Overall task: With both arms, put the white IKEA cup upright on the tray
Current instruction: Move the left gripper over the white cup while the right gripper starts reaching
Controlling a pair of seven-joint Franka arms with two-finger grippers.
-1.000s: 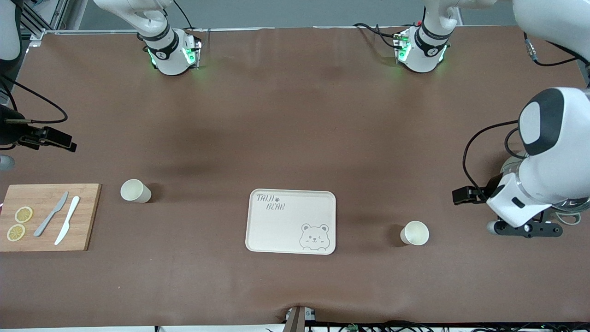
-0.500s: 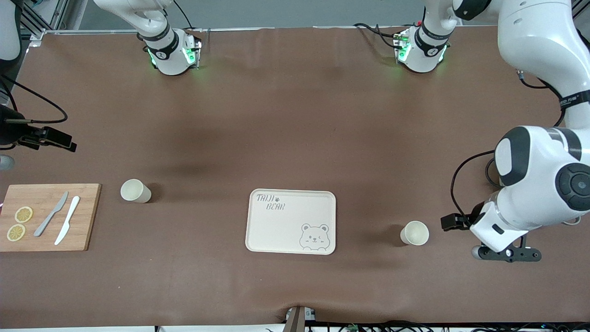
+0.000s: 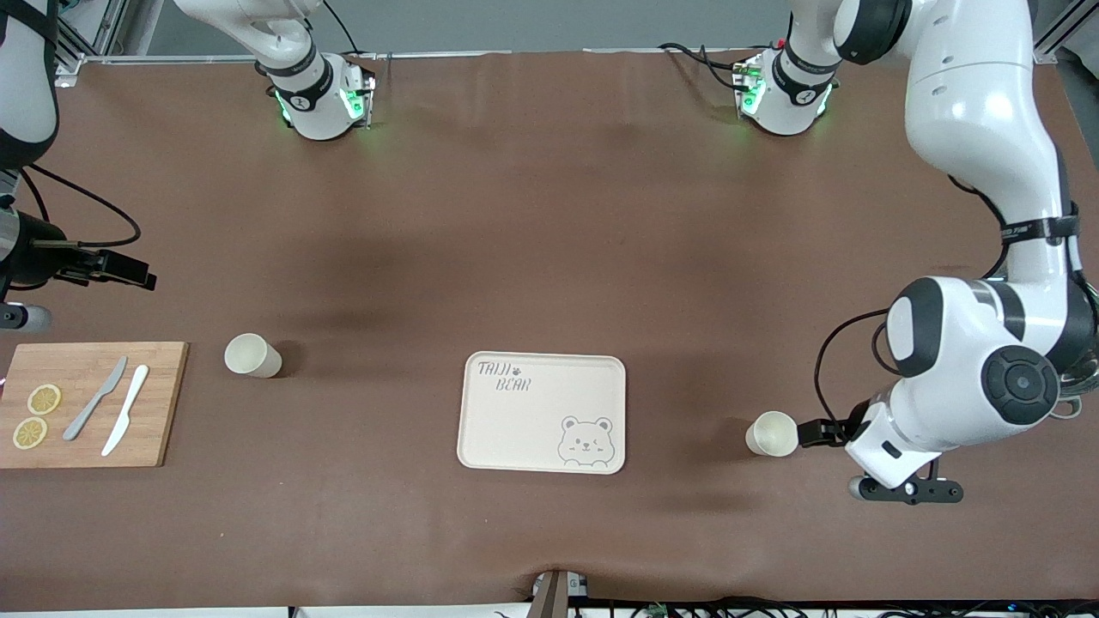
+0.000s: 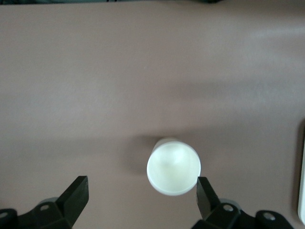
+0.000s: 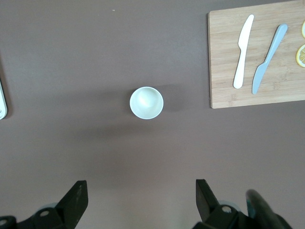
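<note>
The cream tray (image 3: 515, 429) with grey bear drawing lies mid-table, near the front camera. One white cup (image 3: 773, 433) stands upright beside it toward the left arm's end. A second white cup (image 3: 251, 354) stands upright toward the right arm's end. My left gripper (image 3: 906, 491) hangs open in the air beside the first cup (image 4: 173, 166), which shows just ahead of its open fingers (image 4: 143, 198), close to one fingertip (image 4: 206, 193). At the table's edge my right gripper (image 3: 21, 319) hovers open (image 5: 141, 200), well above and apart from the second cup (image 5: 146, 102).
A wooden cutting board (image 3: 163, 403) with a grey knife (image 3: 94, 399), a white knife (image 3: 125, 410) and two lemon slices (image 3: 43, 399) lies at the right arm's end. The same board (image 5: 224, 71) and the tray's rim (image 5: 2, 102) show in the right wrist view.
The left arm has swung in toward the tray, bringing its gripper close beside the first cup. The right arm has shifted slightly. Cups and tray have not moved.
</note>
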